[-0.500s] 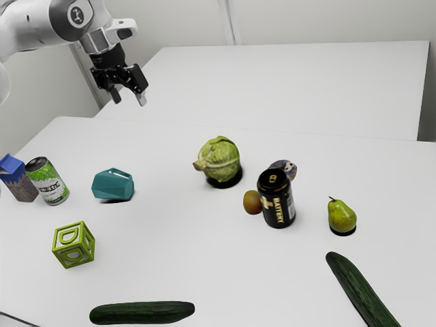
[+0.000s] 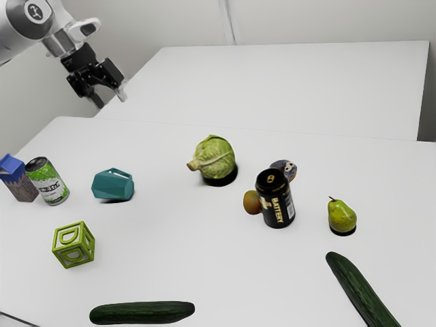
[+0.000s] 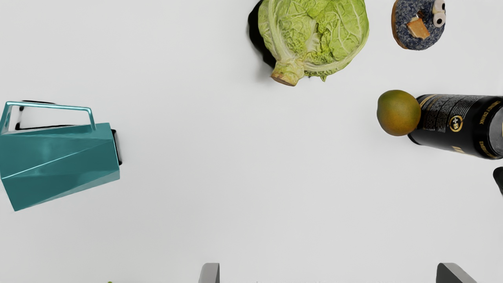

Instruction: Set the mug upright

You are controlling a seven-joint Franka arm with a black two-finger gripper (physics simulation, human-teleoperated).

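Teal mug (image 2: 112, 186), lying on its side, is judged light, rigid and possibly slippery: grip across its body (image 3: 59, 161), clear of the handle (image 3: 51, 105); jaws are released, wide apart.

Teal, faceted mug (image 2: 113, 185) lies on its side; handle out to the side; on the white table (image 2: 160, 238).

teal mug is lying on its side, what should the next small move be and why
I'd probably bring the open tool across toward the mug before lowering it: the mug lies well outside the gap between the parted fingers, and the tool hangs above the table, holding nothing.
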